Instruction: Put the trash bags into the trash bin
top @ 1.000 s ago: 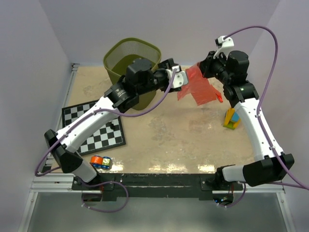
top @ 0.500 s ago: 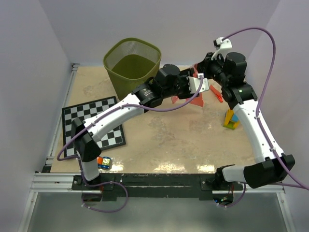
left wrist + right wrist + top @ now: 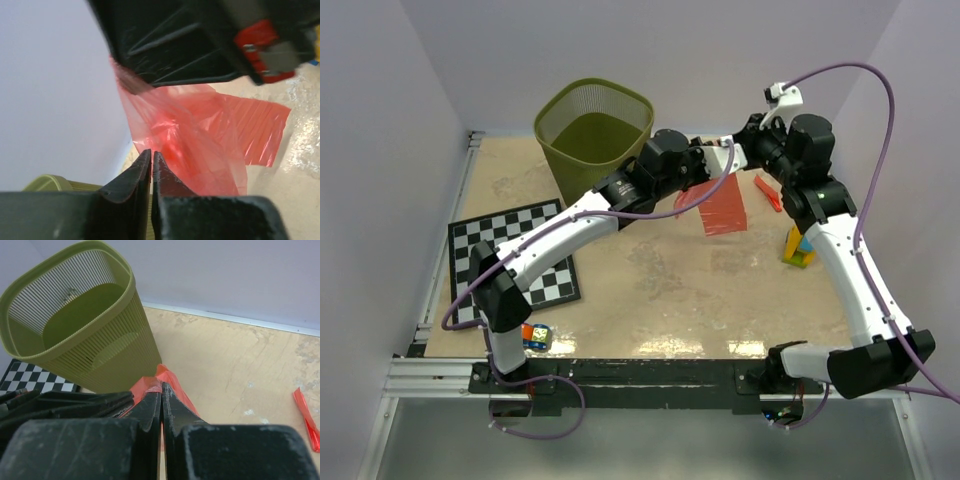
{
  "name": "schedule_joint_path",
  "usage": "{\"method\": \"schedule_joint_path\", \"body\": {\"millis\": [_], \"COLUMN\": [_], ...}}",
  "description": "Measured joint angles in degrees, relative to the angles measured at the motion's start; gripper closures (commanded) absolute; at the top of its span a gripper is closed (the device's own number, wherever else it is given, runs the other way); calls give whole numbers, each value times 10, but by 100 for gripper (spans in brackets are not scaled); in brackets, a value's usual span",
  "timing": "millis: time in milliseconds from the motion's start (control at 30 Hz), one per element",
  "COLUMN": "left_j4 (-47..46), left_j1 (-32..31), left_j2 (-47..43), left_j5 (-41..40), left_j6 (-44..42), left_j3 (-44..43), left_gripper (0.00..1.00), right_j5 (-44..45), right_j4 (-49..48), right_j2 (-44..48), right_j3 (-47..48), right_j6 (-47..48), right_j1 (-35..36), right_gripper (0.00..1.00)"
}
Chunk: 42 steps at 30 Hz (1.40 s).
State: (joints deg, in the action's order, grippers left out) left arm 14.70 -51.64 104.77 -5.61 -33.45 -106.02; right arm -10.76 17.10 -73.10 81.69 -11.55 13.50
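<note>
The right gripper [image 3: 161, 390] is holding the opened red trash bag [image 3: 723, 208] up off the table [image 3: 650, 290], apparently so the thin film is hanging free as a sheet instead of lying crumpled, which is giving the other arm an edge to take. Its jaws are standing pressed together with red film pinched at their tips. The left gripper [image 3: 151, 160] is reaching across to the same top edge, just beside its partner; its fingers are showing only a hairline slit between them, and the film is lying right at their tips, so it is most likely nipping the plastic, though the wrist view is not showing the contact itself. Two holds would be letting the arms spread the mouth on the way over. The bag is hanging well right of the olive mesh trash bin [image 3: 120, 360], not yet over its rim. A second, folded red strip [image 3: 767, 192] is lying untouched on the table near the right arm.
</note>
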Motion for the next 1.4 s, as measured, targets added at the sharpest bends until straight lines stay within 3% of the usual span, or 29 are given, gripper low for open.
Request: {"method": "schedule_joint_path", "body": {"millis": [67,133,533,733,1000,1167,1267,1333,1400], "left_j4": [0,-7,-21,-28,-52,-62,-61,-59,-54], "left_j1": [7,11,-16,-47,-58,-49,-42,-32,-23], "left_j2": [0,-3,-29,-13,37,49,51,51,51], "left_j5": [6,18,52,14,-100,-142,-143,-136,-125], "left_j6": [18,37,78,78,78,73,84,94,104], "left_j3": [0,7,48,40,30,18,5,-5,-10], "left_gripper": [58,46,43,44,57,79,100,100,100], "right_j5": [-1,-1,-7,-9,-24,-38,-42,-44,-47], "right_j4": [0,0,-7,-10,-12,-12,-10,-10,-12], "right_j2": [0,0,0,0,0,0,0,0,0], "right_j3": [-3,-7,-25,-25,-27,-29,-29,-31,-37], "right_j6": [-1,-7,-76,-100,-112,-116,-115,-111,-103], "right_j1": [0,0,-14,-24,-33,-36,-38,-38,-38], "right_gripper": [100,100,100,100,100,100,100,100,83]}}
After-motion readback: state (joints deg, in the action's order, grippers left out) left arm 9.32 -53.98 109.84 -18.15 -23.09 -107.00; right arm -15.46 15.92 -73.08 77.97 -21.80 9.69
